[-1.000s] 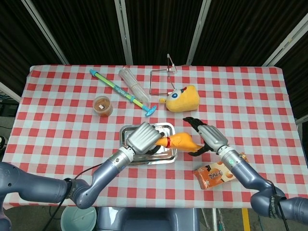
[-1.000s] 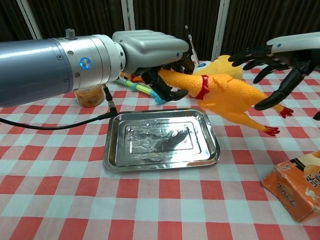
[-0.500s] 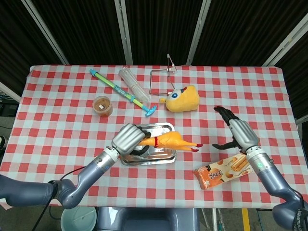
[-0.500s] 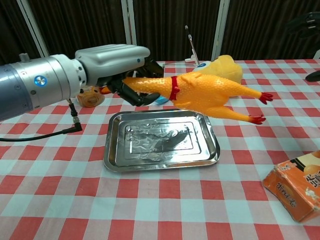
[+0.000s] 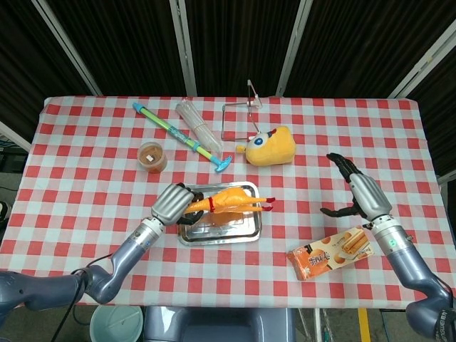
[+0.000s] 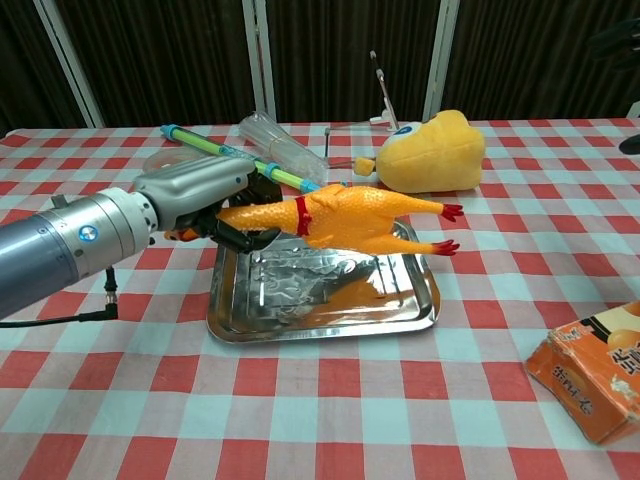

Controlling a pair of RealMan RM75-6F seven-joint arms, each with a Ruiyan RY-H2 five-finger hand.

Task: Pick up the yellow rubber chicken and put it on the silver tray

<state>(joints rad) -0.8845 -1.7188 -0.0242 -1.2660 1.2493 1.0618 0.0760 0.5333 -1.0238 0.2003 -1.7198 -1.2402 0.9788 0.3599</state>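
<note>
Left hand [image 5: 172,203] at the near-left edge of the silver tray [image 5: 249,233], fingers wrapped on the yellow rubber chicken [image 5: 229,200] at its head end, forearm running back toward the robot. Right hand [image 5: 363,195] well right of the tray, fingers spread, empty.

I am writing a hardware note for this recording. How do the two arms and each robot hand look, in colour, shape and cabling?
Both arms are rounded blue-grey tubes ending in silver cylindrical wrists. The left robot hand has a silver shell over black fingers; its wrist bears a small blue ring mark, with a thin black cable plugged beneath. The right robot hand looks the same, with a green dot on its wrist.
</note>
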